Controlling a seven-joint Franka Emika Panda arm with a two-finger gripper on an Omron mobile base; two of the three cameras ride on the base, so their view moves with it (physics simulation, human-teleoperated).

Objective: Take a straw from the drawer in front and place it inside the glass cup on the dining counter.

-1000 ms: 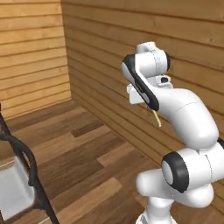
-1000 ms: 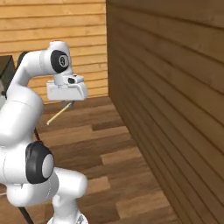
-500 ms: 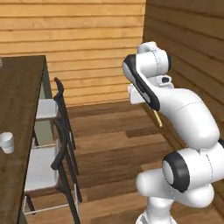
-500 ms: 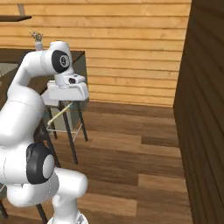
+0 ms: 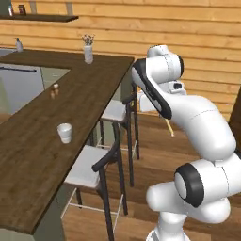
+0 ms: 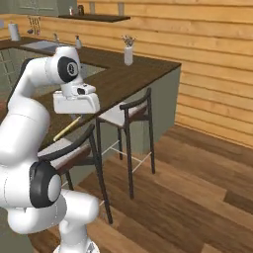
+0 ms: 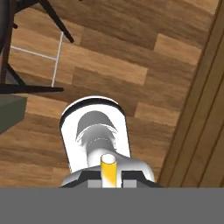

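My gripper [image 7: 108,178] is shut on the straw [image 7: 108,168], a pale yellow stick seen end-on between the fingertips. In the left base view the straw [image 5: 168,127] slants down below the hand, out over the wooden floor. In the right base view the straw [image 6: 66,129] hangs under the white hand, with the gripper [image 6: 75,116] at its upper end. The glass cup [image 5: 64,132] stands upright on the dining counter [image 5: 33,155], well to the left of the arm. The drawer is out of view.
Bar stools with white seats and black frames [image 5: 89,164] [image 6: 123,112] stand along the counter's side, between the arm and the cup. A vase [image 5: 88,52] sits at the counter's far end, and small shakers [image 5: 54,89] are on the top. Plank walls enclose the wooden floor [image 6: 188,197].
The whole picture has swung from plank wall to the dining counter and stools, so the base has turned. The arm holds the same pose with the straw still gripped.
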